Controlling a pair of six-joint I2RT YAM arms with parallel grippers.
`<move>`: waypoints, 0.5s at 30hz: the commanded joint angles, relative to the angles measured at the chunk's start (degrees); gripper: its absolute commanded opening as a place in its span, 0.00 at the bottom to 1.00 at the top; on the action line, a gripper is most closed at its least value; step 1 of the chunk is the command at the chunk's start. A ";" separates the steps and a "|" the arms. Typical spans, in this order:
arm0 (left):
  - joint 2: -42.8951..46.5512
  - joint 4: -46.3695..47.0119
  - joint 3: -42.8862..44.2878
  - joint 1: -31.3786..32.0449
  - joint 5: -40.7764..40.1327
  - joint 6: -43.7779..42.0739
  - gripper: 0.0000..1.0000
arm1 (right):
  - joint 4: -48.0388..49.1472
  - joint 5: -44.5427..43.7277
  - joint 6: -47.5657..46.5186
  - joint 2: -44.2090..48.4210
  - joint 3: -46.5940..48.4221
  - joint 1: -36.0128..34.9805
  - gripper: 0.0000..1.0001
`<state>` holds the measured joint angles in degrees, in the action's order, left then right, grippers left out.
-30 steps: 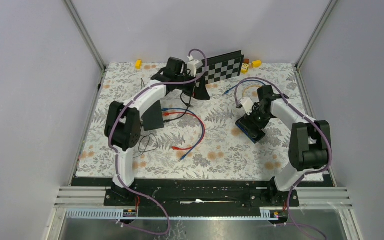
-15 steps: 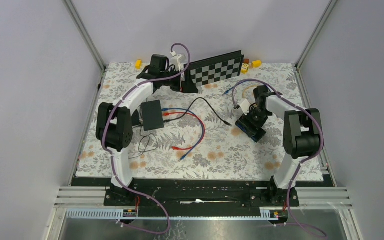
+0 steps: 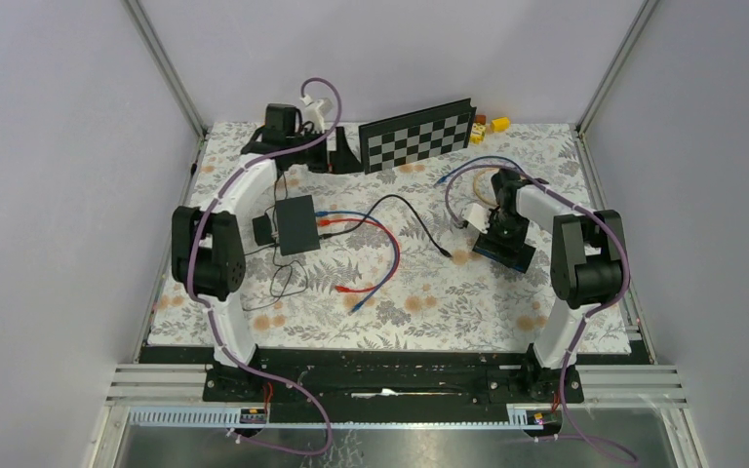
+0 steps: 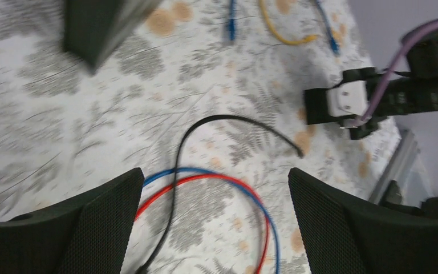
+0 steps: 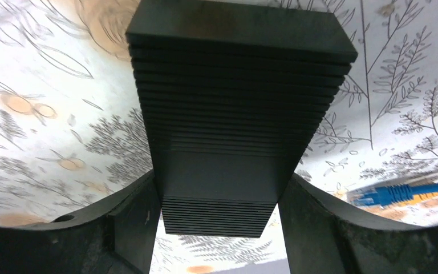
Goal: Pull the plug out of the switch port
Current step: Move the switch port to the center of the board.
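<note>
**Left fingers wide apart and empty; right fingers closed on a ribbed block**

The left fingers (image 4: 100,225) hang spread wide above the floral-patterned surface (image 3: 429,292) near its far left corner, holding nothing. The flat black rectangular switch box (image 3: 297,224) lies on the surface beside the left arm. A red cable (image 3: 391,246) and a blue cable (image 3: 351,214) run out of its right side. A thin black cable (image 4: 234,117) arcs rightward, and its free plug end (image 4: 301,153) rests on the surface, well apart from the switch. Whether its other end sits in a port is unclear. The right fingers (image 5: 131,228) clamp a black ribbed rectangular block (image 5: 234,114) from both sides.
</note>
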<state>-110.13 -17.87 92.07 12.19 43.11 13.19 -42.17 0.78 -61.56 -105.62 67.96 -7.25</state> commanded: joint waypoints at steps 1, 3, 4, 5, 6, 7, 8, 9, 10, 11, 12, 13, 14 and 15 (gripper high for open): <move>5.64 -4.63 -3.88 -3.21 -9.48 -9.31 0.99 | 0.69 -11.39 -10.29 -0.85 -0.70 -0.31 0.47; 8.06 -6.30 -7.50 -3.48 -15.91 -13.86 0.99 | 1.47 -12.30 -11.22 -2.25 1.17 -0.31 0.57; 9.51 -6.39 -9.53 -3.48 -19.41 -15.87 0.99 | 1.56 -11.79 -11.25 -2.93 2.40 -0.33 0.63; 11.12 -6.42 -11.60 -3.48 -22.41 -17.37 0.99 | 1.57 -10.73 -11.11 -3.45 3.76 -0.38 0.70; 12.75 -6.34 -13.69 -3.51 -25.51 -18.80 0.99 | 1.57 -9.73 -10.79 -3.86 4.89 -0.35 0.77; 14.58 -6.26 -15.60 -3.55 -28.29 -19.88 0.99 | 1.57 -8.48 -10.39 -4.08 5.99 -0.40 0.84; 15.99 -5.93 -17.64 -3.57 -30.84 -20.74 0.99 | 1.57 -7.37 -9.85 -4.22 6.99 -0.39 0.91; 17.41 -5.23 -19.68 -3.65 -33.24 -21.62 0.99 | 1.64 -5.93 -9.15 -4.19 7.75 -0.40 0.97; 18.47 -4.65 -21.47 -3.95 -35.33 -22.00 0.99 | 1.61 -4.42 -8.30 -4.05 8.47 -0.48 0.99; 19.61 -4.15 -23.02 -4.26 -37.30 -22.32 0.99 | 1.55 -2.85 -7.33 -3.82 8.96 -0.56 1.00; 20.36 -3.78 -24.32 -4.68 -38.78 -22.44 0.99 | 1.58 -1.30 -6.41 -3.37 9.28 -0.70 1.00; 21.05 -3.47 -25.46 -5.27 -39.89 -22.45 0.99 | 1.46 0.59 -5.36 -2.80 9.54 -0.81 1.00; 21.50 -3.27 -26.28 -5.99 -40.63 -22.30 0.99 | 1.17 2.59 -4.41 -2.10 9.82 -1.01 1.00; 21.80 -3.03 -26.95 -6.86 -41.11 -22.12 0.99 | 0.90 4.44 -3.19 -1.34 10.09 -1.16 1.00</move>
<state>-91.66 -23.88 67.57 7.90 10.98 -6.13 -40.82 -2.90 -68.71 -109.80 75.31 -7.40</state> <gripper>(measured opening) 0.987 0.993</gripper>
